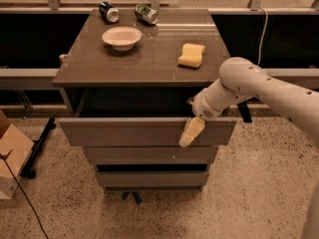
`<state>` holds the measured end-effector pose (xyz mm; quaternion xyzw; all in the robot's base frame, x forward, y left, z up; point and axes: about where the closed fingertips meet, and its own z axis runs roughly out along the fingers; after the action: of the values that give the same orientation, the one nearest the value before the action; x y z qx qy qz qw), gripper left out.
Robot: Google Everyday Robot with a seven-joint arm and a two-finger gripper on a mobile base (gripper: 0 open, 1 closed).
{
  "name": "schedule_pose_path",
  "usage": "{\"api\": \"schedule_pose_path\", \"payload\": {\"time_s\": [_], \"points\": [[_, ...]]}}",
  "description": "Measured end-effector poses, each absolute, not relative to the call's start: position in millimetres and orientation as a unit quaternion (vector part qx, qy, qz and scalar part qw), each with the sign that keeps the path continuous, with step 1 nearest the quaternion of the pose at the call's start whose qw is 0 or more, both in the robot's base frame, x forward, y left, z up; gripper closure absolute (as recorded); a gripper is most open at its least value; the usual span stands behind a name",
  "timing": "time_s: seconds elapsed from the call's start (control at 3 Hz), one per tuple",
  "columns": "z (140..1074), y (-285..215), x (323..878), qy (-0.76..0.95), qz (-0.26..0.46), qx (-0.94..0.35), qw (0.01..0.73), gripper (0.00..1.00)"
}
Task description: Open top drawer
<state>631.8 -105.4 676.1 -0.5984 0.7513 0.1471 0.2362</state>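
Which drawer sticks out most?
The top drawer: its front sits farthest forward, the two lower drawers farther back. The end effector is at its front's right.

Tabletop (149, 59) glossy, top drawer (124, 132) front matt (laminate-looking). Gripper (190, 132) on that front's right end: smooth cream plastic.

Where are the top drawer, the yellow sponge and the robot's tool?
top drawer (124, 132), camera view, on its flat front panel.
yellow sponge (191, 55), camera view, on its top face.
tool (187, 135), camera view, on its pale tip, over the drawer front's right side.
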Motion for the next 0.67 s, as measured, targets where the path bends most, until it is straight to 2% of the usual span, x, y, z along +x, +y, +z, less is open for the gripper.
{"api": "schedule_pose_path", "payload": {"time_s": [0.33, 0.67], "points": [[666.5, -110.6, 623.6, 0.755, 0.143, -0.605, 0.211, 0.0], [653.9, -119.2, 611.0, 0.757, 0.147, -0.611, 0.178, 0.17]]}}
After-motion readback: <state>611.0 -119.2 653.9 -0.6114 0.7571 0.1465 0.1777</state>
